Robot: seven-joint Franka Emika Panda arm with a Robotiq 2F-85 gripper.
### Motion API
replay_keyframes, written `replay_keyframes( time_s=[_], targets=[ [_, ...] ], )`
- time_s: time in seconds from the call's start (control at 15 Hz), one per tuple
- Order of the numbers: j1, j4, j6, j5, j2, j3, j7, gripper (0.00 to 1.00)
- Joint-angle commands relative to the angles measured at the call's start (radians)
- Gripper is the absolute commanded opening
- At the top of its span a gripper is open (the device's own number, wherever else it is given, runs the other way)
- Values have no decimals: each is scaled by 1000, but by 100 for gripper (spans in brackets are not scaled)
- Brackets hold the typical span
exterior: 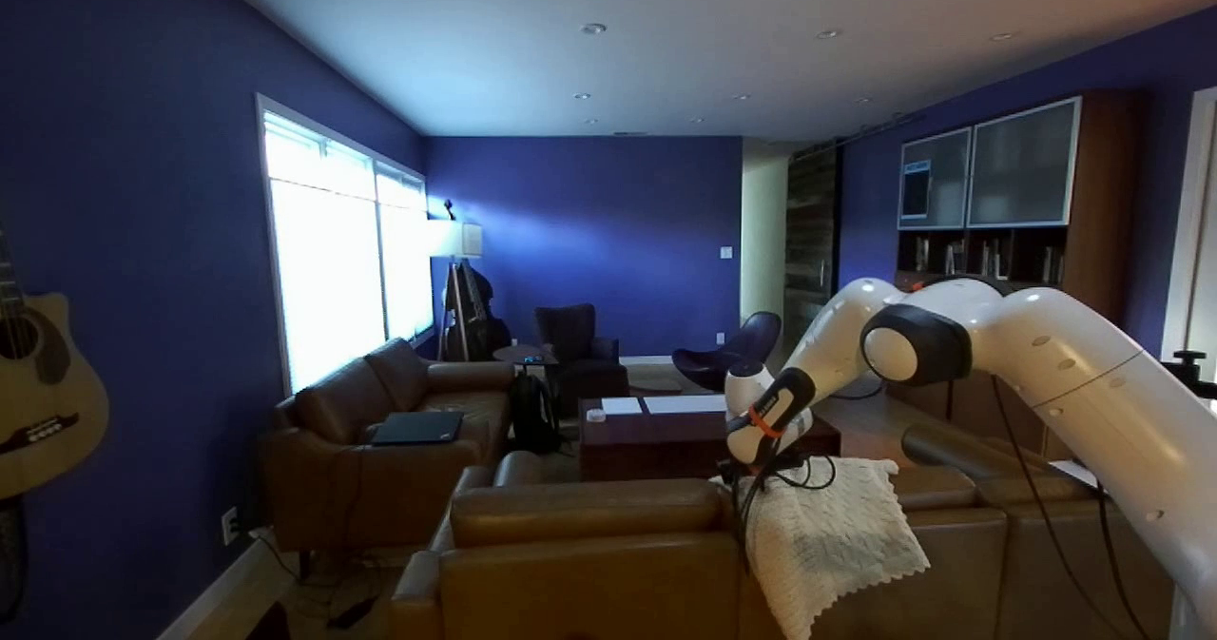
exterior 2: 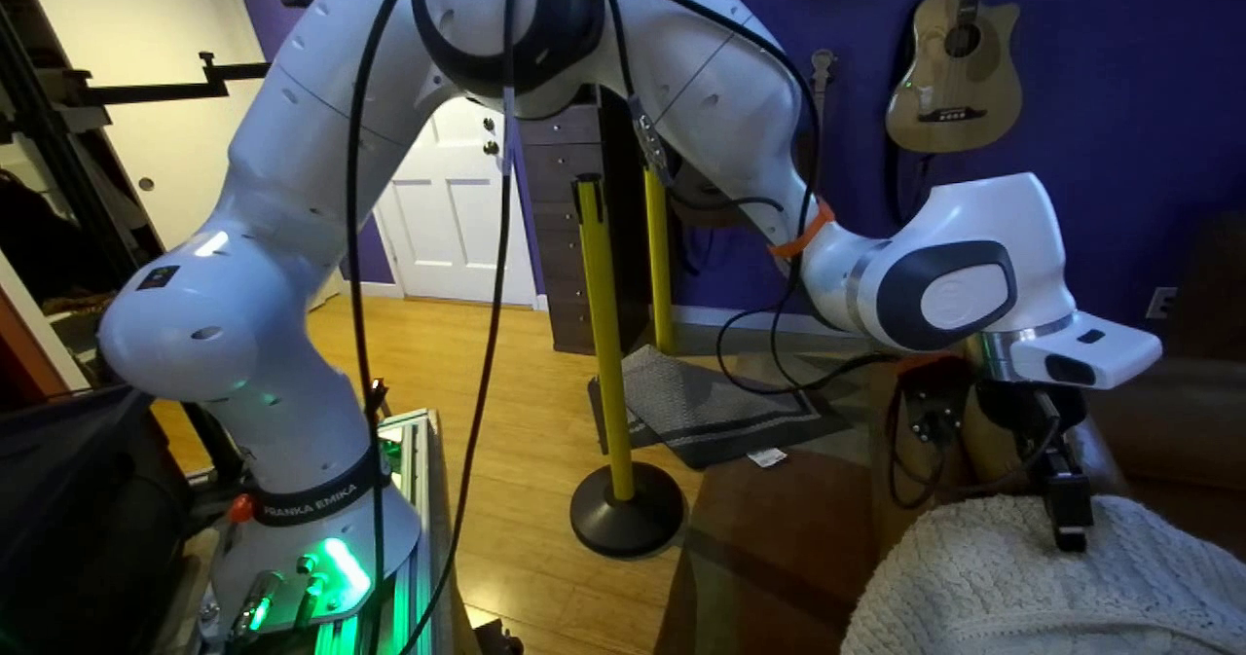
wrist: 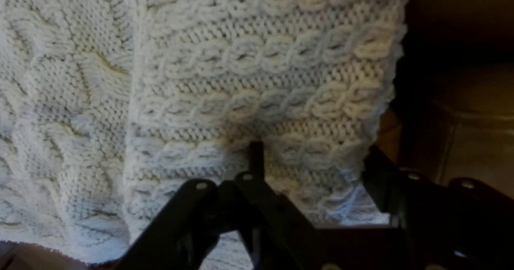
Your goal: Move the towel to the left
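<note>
Over sofa back [exterior: 589,516], white towel [exterior: 837,545] draped, hanging corner pointing down, long axis unclear; claw [wrist: 315,153] spread apart.

In an exterior view, the brand name "FRANKA EMIKA" was printed in pale capitals on the dark band [exterior 2: 311,504] around the base [exterior 2: 282,567] of the robot arm [exterior 2: 253,319], at the lower left of the frame. Small pale lettering on the arm's dark cover [exterior: 787,398], right of centre in an exterior view, could not be made out, nor could the small label [exterior 2: 158,277] at far left.
</note>
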Motion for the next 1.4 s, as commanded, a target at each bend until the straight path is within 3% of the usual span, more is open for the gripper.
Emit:
replay_keyframes(
  time_s=[0.0, 0.33, 0.47, 0.73, 1.33],
  targets=[
    [43, 84, -51, 27, 65, -56, 60, 31],
    [56, 118, -123, 27, 65, -64, 131, 1],
    [53, 125, -142, 29, 49, -54, 155, 0],
    [70, 104, -63, 25, -14, -35, 177, 2],
    [193, -82, 277, 31, -176, 22, 127, 2]
  ],
)
